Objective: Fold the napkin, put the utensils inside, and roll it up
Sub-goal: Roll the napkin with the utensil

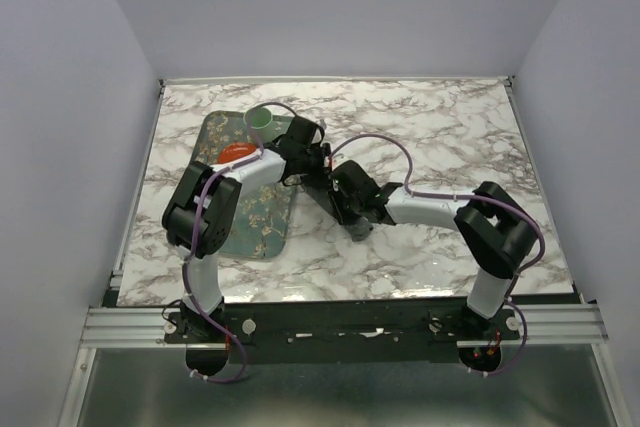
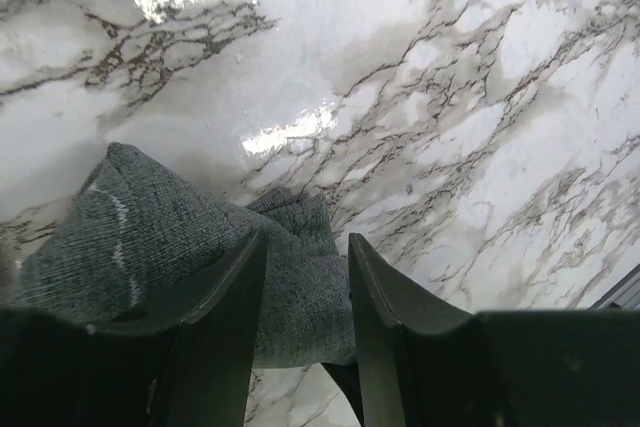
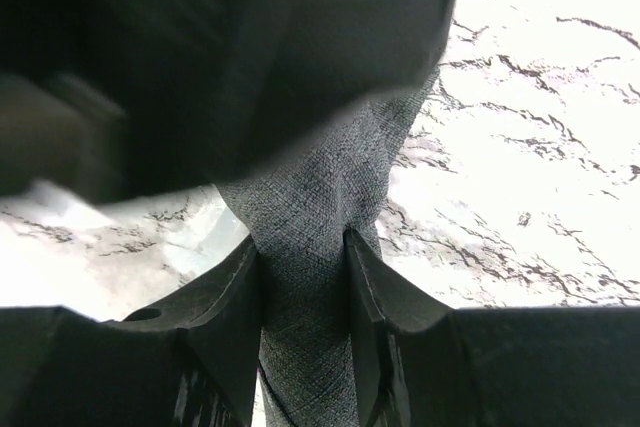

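The napkin (image 2: 150,237) is a bunched dark grey roll lying on the marble table between both arms. In the left wrist view one end of it fills the gap of my left gripper (image 2: 305,242), whose jaws stand apart around the cloth without squeezing it. In the right wrist view the napkin (image 3: 330,177) narrows to a waist where my right gripper (image 3: 303,242) pinches it. Seen from above, my left gripper (image 1: 318,172) and right gripper (image 1: 345,199) meet near the table's middle. The utensils are out of view.
A green floral tray (image 1: 255,232) lies on the left under the left arm, with an orange thing (image 1: 237,151) and a green cup (image 1: 262,119) at its far end. The left gripper's dark body (image 3: 250,47) fills the top of the right wrist view.
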You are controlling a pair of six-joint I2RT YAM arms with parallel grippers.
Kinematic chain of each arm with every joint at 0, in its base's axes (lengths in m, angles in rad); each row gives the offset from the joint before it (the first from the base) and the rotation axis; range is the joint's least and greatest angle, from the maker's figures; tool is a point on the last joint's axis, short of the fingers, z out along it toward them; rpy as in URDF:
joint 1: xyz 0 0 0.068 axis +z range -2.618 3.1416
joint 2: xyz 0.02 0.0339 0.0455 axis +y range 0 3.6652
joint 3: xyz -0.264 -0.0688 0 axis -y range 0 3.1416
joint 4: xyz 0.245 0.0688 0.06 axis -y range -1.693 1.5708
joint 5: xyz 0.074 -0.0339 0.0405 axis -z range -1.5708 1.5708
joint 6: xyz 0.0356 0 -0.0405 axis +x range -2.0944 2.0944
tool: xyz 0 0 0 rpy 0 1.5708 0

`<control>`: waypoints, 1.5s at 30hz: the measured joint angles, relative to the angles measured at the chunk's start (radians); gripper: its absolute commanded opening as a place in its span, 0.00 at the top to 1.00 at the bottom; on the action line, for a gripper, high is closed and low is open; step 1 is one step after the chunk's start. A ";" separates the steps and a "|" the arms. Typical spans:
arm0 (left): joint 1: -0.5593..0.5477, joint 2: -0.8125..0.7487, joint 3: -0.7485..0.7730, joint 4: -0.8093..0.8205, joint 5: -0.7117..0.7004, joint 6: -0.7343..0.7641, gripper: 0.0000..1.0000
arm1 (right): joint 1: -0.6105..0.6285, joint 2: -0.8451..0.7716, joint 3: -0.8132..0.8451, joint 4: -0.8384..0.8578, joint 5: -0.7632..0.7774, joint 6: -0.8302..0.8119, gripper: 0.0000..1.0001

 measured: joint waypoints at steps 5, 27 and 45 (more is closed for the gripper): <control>0.011 0.000 0.054 -0.026 0.000 0.009 0.51 | -0.053 -0.024 -0.045 0.058 -0.117 0.042 0.63; -0.090 -0.183 -0.055 -0.083 -0.043 0.058 0.57 | -0.368 0.018 -0.159 0.258 -0.748 0.187 0.58; -0.087 -0.082 -0.039 -0.045 -0.074 0.046 0.62 | -0.423 0.079 -0.132 0.240 -0.936 0.181 0.50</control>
